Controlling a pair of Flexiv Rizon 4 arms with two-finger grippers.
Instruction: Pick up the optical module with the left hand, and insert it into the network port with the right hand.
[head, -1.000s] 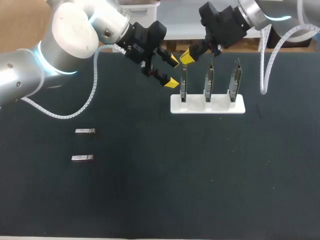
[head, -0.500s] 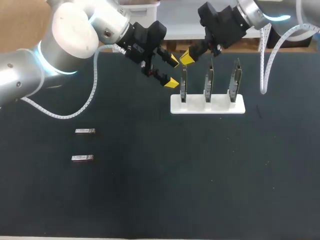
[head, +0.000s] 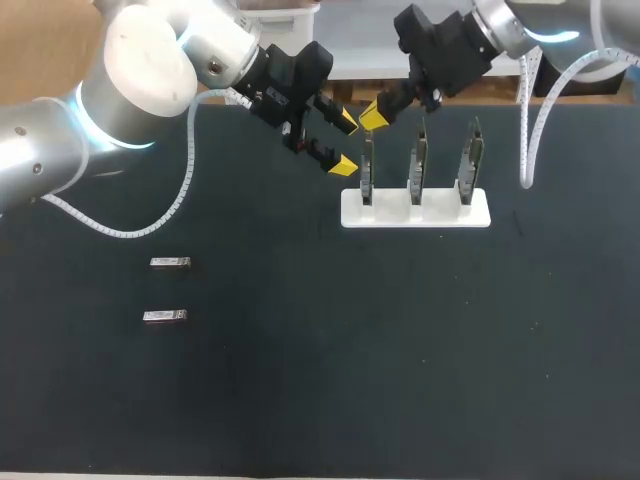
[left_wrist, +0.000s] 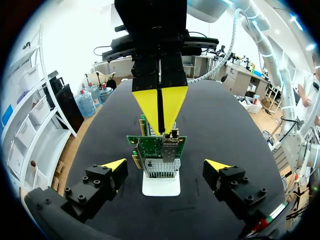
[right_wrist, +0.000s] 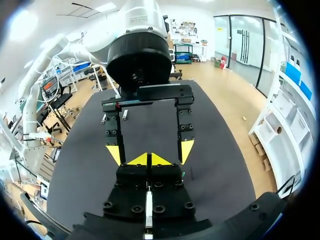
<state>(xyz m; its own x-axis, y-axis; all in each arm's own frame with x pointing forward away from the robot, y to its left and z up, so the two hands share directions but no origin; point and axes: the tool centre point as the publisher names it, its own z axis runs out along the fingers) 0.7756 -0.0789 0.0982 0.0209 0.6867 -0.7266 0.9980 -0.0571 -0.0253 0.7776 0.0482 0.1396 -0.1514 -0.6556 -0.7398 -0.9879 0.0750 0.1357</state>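
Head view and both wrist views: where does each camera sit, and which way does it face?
Head view: above, behind, looking down on the table; left tool, right tool show.
Left wrist view: on the left wrist, facing the circuit board; own tool open.
Right wrist view: on the right wrist, facing the left arm; own tool shut.
Shared: the wrist views face each other, each showing the other's tool.

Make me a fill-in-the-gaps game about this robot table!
1. The white holder keeps ___ network cards standing upright.
2. Over on the black table lie ___ small optical modules.
3. The left gripper has its fingers ___.
4. The right gripper has its yellow tips pressed ___.
Missing words: three, two, open, together.
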